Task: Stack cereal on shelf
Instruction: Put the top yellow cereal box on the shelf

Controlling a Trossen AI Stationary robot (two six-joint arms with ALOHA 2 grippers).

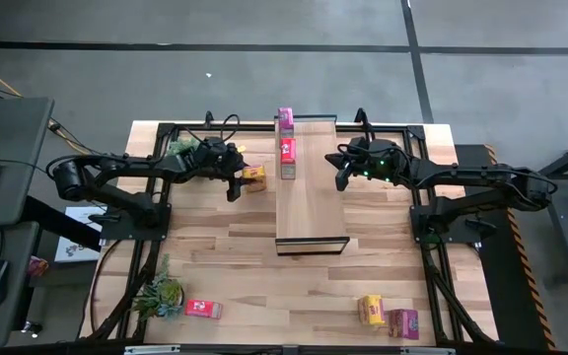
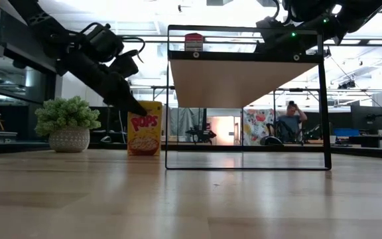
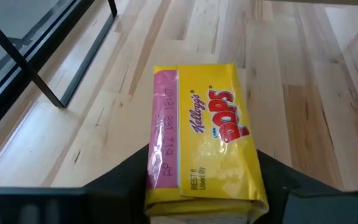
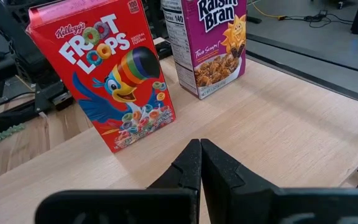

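On the shelf: red Froot Loops box [image 4: 104, 81] and purple Raisin Bran box [image 4: 207, 43] stand upright side by side along the left edge of the shelf [image 1: 314, 187] at its far end; the rest of the plank is bare.
Left of the shelf: yellow Pops box [image 3: 201, 137] stands on the tabletop [image 1: 245, 266] just beside the shelf's frame, held between the fingers of the left gripper [image 1: 237, 180].
Right gripper: right gripper [image 4: 201, 158] hovers over the shelf's right part, facing the two boxes, fingers pressed together, holding nothing.
Near edge of table: a red box [image 1: 203, 309] near a potted plant [image 1: 161, 294]; a yellow box [image 1: 372, 310] and purple box [image 1: 402, 322] lie touching.
Far left: second plant [image 2: 68, 123] behind the left arm.
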